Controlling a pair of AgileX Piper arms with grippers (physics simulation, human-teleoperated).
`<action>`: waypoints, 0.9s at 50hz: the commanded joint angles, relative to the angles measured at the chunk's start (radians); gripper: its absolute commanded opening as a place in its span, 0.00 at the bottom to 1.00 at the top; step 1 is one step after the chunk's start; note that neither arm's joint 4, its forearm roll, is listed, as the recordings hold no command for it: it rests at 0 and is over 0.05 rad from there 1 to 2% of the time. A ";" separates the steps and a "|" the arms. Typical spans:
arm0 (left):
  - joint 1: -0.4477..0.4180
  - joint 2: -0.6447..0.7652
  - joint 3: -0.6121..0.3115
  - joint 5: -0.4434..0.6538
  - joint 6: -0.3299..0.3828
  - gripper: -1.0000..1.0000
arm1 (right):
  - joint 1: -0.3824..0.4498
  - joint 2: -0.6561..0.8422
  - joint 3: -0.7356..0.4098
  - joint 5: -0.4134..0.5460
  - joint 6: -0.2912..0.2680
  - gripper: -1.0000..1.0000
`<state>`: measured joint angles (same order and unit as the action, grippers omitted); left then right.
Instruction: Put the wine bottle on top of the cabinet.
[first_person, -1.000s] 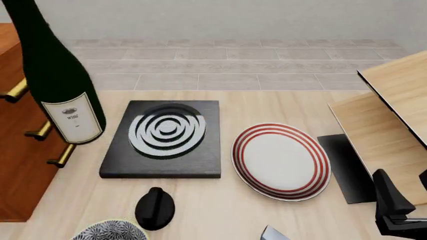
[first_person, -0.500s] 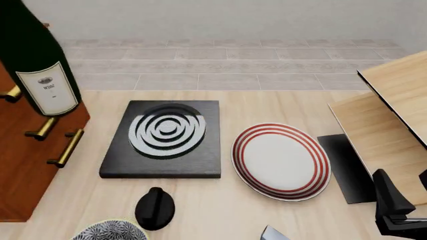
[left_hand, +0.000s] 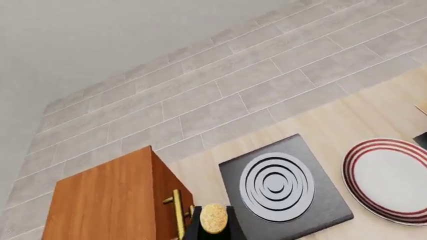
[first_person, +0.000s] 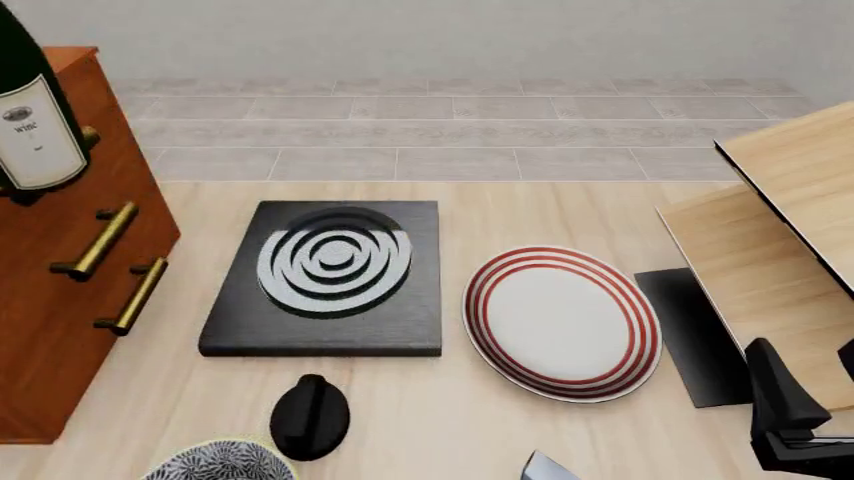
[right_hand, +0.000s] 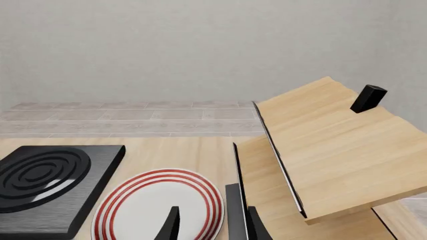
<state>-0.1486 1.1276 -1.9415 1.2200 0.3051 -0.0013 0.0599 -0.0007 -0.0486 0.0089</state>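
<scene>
Wine bottle (first_person: 38, 120) carried over the cabinet (first_person: 60, 300).
Heavy, slick, breakable glass; my left hand (left_hand: 213, 231) grips its neck under the cork; right hand's (right_hand: 210, 227) closure unclear.

Our right gripper (first_person: 801, 425) sits low at the near right edge of the front view, dark and only partly in frame; in its own wrist view two dark fingertips (right_hand: 170, 226) stand apart with nothing between them. Our left arm lies outside the front view, and its two dark fingers show at the bottom of its wrist view, on either side of the bottle's golden top.
</scene>
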 joint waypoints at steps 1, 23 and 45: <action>0.088 0.013 -0.054 0.000 0.015 0.00 | 0.000 0.000 0.000 0.000 0.000 1.00; 0.249 0.119 -0.228 0.000 -0.002 0.00 | 0.000 0.000 0.000 0.000 0.000 1.00; 0.358 0.185 -0.288 0.000 0.015 0.00 | 0.000 0.000 0.000 0.000 0.000 1.00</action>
<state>0.1628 1.2909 -2.1905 1.2200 0.3078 -0.0013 0.0600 -0.0007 -0.0487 0.0089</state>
